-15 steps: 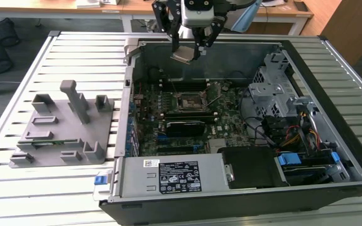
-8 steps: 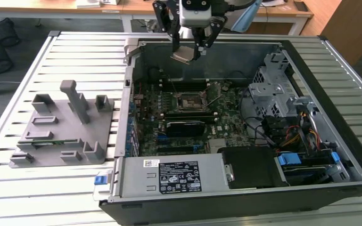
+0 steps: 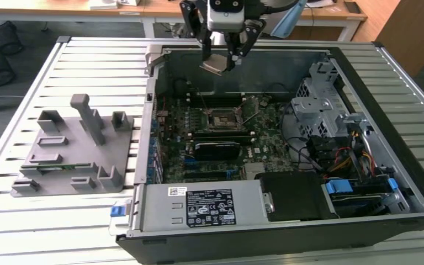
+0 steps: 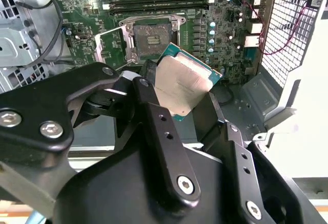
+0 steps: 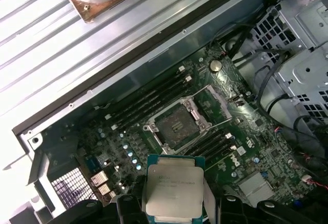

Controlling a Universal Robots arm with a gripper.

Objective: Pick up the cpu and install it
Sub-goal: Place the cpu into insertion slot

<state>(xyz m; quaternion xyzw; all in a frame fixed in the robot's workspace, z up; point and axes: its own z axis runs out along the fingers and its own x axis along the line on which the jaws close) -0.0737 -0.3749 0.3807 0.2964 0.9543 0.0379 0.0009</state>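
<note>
One end effector [image 3: 220, 59] clamps the cpu [image 3: 213, 67] (metal top tilted). Location: upper centre, exterior view, above the socket [image 3: 220, 119].

Cpu [image 3: 213, 67] hanging in air, being pinched at two opposite edges by gripper [image 3: 218, 64], resting on nothing. Small flat square chip. Silvery-grey metal top [image 4: 182, 85] facing both wrist cameras, catching light. Thin green rim [image 5: 174, 158] running around metal top. Chip tilting in exterior view, one corner dipping lower. Hovering over far end of open computer case [image 3: 388, 182], above board level. Staying well apart from socket [image 3: 220, 118], which is lying open and bare below it.
</note>
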